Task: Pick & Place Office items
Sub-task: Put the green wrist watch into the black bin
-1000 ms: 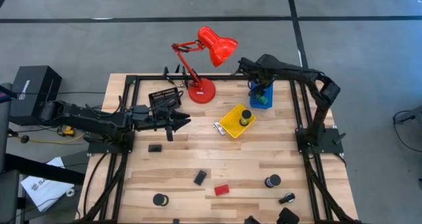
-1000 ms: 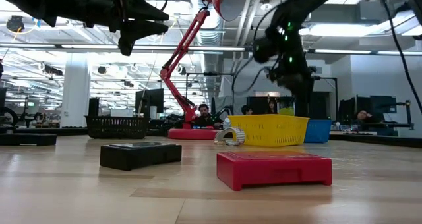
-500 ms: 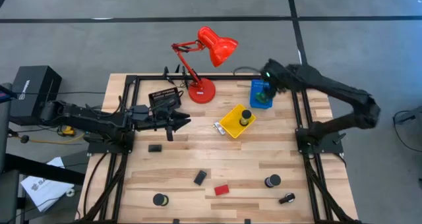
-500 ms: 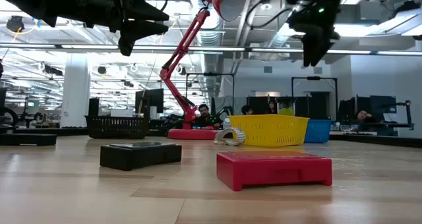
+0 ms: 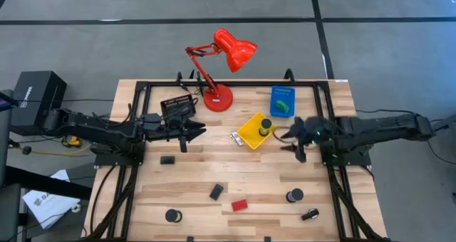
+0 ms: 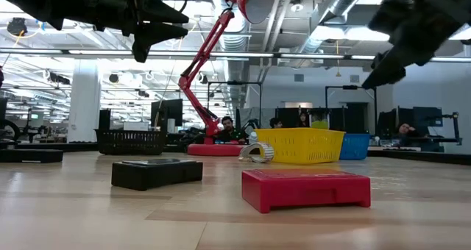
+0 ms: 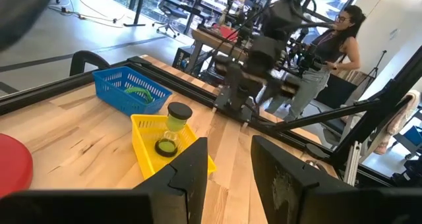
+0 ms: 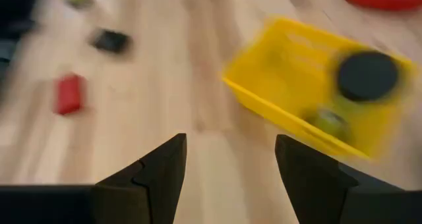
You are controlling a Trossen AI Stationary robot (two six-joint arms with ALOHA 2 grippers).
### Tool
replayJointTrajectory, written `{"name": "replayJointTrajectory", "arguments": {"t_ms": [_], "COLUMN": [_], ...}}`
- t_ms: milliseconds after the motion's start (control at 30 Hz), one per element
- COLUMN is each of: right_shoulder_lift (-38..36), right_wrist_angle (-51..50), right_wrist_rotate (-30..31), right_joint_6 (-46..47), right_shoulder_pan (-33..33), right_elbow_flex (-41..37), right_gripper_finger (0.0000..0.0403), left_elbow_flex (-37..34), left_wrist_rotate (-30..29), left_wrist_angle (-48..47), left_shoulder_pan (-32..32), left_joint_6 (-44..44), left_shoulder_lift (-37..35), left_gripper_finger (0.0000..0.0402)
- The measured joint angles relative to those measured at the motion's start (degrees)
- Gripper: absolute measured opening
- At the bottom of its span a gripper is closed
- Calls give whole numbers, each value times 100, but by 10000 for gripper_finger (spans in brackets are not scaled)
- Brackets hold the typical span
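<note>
My left gripper (image 5: 189, 135) (image 7: 228, 178) hangs open above the table's left half, near the black tray (image 5: 178, 107), touching nothing. My right gripper (image 5: 291, 144) (image 8: 227, 178) is open, in the air just right of the yellow tray (image 5: 249, 135). A black-capped green cylinder (image 7: 177, 118) stands in that tray. A green thing (image 5: 283, 102) lies in the blue tray (image 5: 273, 92). On the wood lie a silvery clip (image 5: 234, 137), black blocks (image 5: 167, 159) (image 5: 216, 192), a red block (image 5: 239, 205) (image 6: 305, 187) and black-capped cylinders (image 5: 172, 216) (image 5: 294, 196).
The tall red desk lamp (image 5: 217, 98) stands at the far edge, between the black tray and the blue tray. A small black item (image 5: 309, 215) lies near the near right corner. Bare wood shows in the table's middle. People show in the room beyond.
My right arm has risen from the blue tray at the far right, swung out and come down toward the near edge. Its gripper now hangs beside the yellow tray's right side. The left arm and the items on the table have kept still.
</note>
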Motion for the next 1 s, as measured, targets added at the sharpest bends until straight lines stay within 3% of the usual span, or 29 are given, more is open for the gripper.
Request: {"name": "replayJointTrajectory", "arguments": {"t_ms": [233, 667, 1000], "right_shoulder_lift": [-435, -503, -117], "right_wrist_angle": [2473, 2548, 2738], "right_wrist_rotate": [19, 25, 23], "right_joint_6": [-298, -558, -558], "right_shoulder_pan": [822, 931, 927], "right_elbow_flex": [-1410, -1499, -1497], "right_gripper_finger": [223, 223, 223], "left_elbow_flex": [0, 0, -2], "left_wrist_rotate": [23, 18, -8], "left_wrist_angle": [0, 40, 103], "left_shoulder_pan": [-62, -511, -538], "left_joint_6": [-2, -2, -2], "left_shoulder_lift": [0, 0, 0], "left_gripper_finger": [112, 112, 112]}}
